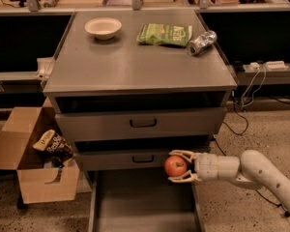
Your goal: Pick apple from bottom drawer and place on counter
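The small red apple (175, 166) is held between the fingers of my gripper (180, 166), which reaches in from the right on a white arm. It hangs above the right rear part of the open bottom drawer (144, 202), a grey tray with a bare floor, just in front of the lower drawer front. The grey counter (135, 62) lies well above the gripper.
On the counter stand a white bowl (103, 27), a green snack bag (165, 34) and a crushed silver can (201, 42). An open cardboard box (36, 163) with packets sits on the floor at the left. Cables (244, 100) trail at the right.
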You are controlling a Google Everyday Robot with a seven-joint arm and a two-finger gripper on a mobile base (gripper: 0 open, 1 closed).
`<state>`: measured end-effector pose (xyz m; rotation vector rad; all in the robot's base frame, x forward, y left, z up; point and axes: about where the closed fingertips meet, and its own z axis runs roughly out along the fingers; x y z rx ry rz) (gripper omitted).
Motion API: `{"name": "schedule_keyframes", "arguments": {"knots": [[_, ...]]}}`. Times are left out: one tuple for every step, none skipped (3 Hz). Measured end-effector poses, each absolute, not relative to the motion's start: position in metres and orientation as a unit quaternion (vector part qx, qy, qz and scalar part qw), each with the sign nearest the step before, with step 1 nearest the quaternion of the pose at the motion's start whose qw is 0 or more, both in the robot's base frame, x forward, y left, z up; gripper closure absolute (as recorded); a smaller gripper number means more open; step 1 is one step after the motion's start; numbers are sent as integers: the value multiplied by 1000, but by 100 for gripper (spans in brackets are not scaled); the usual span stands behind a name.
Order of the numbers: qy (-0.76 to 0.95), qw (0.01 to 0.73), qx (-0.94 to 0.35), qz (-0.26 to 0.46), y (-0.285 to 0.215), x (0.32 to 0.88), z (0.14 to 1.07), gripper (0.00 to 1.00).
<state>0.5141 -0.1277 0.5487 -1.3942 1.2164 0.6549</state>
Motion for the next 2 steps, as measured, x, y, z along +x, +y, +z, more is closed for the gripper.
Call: {"name": "schedule_keyframes", "arguments": {"knots": [[517, 569, -577, 275, -136, 522, 579, 100], [540, 585, -550, 253, -167, 537, 663, 100]]}}
